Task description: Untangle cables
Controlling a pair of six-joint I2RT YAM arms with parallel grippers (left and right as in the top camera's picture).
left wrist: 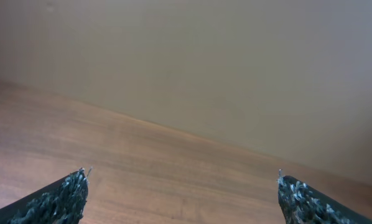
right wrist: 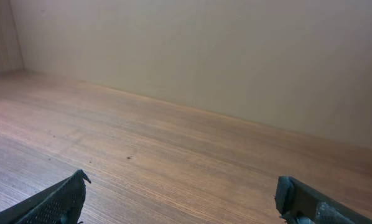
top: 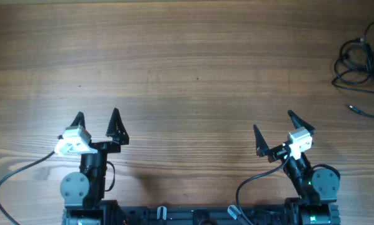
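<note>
The cables (top: 364, 59) are thin black cords looped in a loose tangle at the far right edge of the wooden table in the overhead view, partly cut off by the frame. A loose plug end (top: 356, 110) lies just below the tangle. My left gripper (top: 98, 117) is open and empty at the near left, far from the cables. My right gripper (top: 274, 121) is open and empty at the near right, well short of the tangle. Both wrist views show only bare wood between open fingers, left (left wrist: 183, 186) and right (right wrist: 180, 190); the cables are out of view there.
The wooden table (top: 187, 69) stretches across the overhead view. A plain beige wall (right wrist: 236, 56) rises behind its far edge in the wrist views. Thick black arm wires (top: 12, 178) trail near the arm bases at the near edge.
</note>
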